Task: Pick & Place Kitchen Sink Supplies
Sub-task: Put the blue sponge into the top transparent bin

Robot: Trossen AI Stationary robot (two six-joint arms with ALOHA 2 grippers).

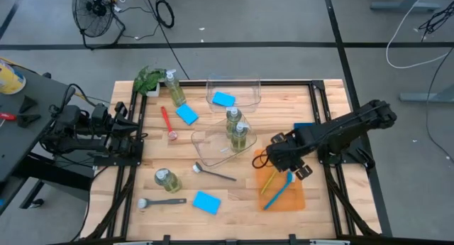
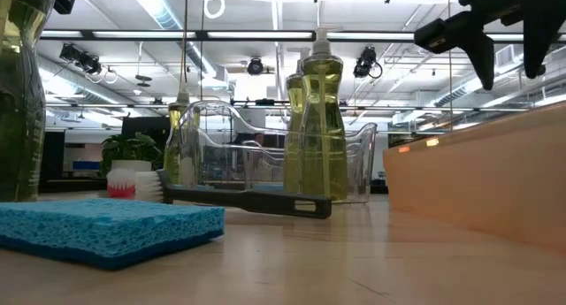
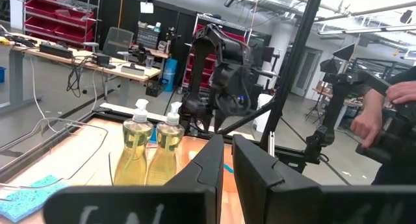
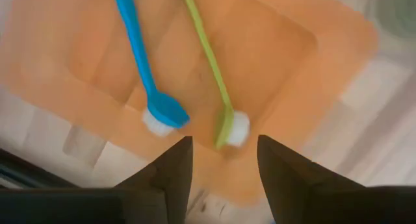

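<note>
My right gripper (image 1: pixel 289 162) (image 4: pixel 224 149) hangs open over the far end of the orange tray (image 1: pixel 296 199), touching nothing. A blue brush (image 4: pixel 144 68) and a yellow-green brush (image 4: pixel 211 62) lie flat in the tray side by side, and the yellow-green one's white head (image 4: pixel 235 128) is just ahead of my fingertips. Two pump bottles (image 1: pixel 237 129) stand in a clear bin. Other bottles (image 1: pixel 174 89) (image 1: pixel 167 180) stand on the table. Blue sponges (image 1: pixel 187 115) (image 1: pixel 206 202), a red brush (image 1: pixel 167 122) and dark grey brushes (image 1: pixel 213 173) (image 1: pixel 162 202) lie on the wood. My left gripper (image 3: pixel 227 156) waits shut at the left edge.
A second clear bin (image 1: pixel 233 92) at the far side holds a blue sponge (image 1: pixel 223 99). A leafy plant (image 1: pixel 149 79) stands at the far left corner. The tray's wall (image 2: pixel 478 181) rises beside the near sponge (image 2: pixel 106 225). A person's hand (image 3: pixel 367 123) shows beyond the table.
</note>
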